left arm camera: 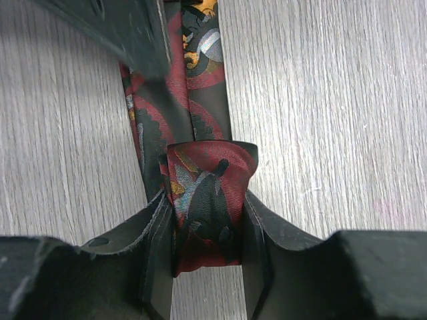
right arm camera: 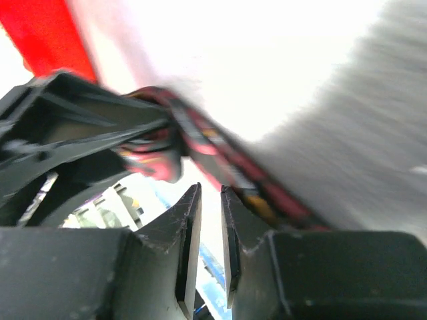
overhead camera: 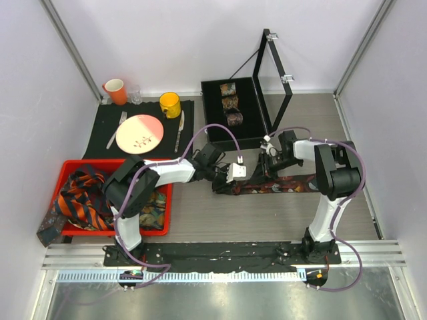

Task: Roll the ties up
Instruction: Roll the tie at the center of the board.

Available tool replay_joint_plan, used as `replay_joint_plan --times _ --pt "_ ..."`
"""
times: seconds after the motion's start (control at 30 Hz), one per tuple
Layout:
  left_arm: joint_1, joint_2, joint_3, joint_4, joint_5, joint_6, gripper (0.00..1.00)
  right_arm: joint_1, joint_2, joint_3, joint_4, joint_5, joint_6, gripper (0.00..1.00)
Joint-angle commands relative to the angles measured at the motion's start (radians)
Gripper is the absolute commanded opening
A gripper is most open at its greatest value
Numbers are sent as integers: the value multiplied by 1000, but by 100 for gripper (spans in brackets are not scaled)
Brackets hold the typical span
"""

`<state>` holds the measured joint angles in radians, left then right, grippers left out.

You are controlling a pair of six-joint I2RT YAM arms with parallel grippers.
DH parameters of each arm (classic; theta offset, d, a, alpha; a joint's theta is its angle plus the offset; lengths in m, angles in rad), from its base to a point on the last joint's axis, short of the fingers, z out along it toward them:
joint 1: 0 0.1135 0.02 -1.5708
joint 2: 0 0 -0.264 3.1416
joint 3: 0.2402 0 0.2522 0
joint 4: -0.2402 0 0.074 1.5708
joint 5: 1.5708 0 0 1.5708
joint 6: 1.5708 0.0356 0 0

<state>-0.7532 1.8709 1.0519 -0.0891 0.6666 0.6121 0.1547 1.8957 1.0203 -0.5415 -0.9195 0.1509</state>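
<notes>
Gripping the folded-over end of the dark red tie [left arm camera: 203,133], left gripper [left arm camera: 205,203] has both fingers against it on the table [left arm camera: 320,100]. Right gripper [right arm camera: 211,193] hovers near the flat strip, jaws narrow, nothing between

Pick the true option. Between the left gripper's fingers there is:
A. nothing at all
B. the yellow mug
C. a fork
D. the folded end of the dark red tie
D: in the left wrist view, the folded end of the dark red tie sits inside the left gripper, with a finger against each side of the fold.
</notes>
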Motion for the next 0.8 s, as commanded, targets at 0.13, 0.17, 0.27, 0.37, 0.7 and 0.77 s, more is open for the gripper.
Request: replay_joint_plan --times 0.13,0.17,0.27,0.37,0.7,0.77 --pt "6 -6 25 -179 -55 -6 20 -3 74 -48 26 179 -44 24" --pt "6 -13 23 -187 -59 -12 19 -3 77 -52 25 195 -45 24" --pt "9 -42 8 -167 -68 -60 19 -3 72 -69 28 221 -54 24" --pt "12 -65 -16 -97 -82 -156 19 -3 77 -71 26 229 -60 24" --pt "11 -3 11 -158 -144 -126 24 20 -41 -68 72 53 -37 31" --pt "11 2 11 -159 -147 -118 26 55 -82 -66 81 35 -33 37"
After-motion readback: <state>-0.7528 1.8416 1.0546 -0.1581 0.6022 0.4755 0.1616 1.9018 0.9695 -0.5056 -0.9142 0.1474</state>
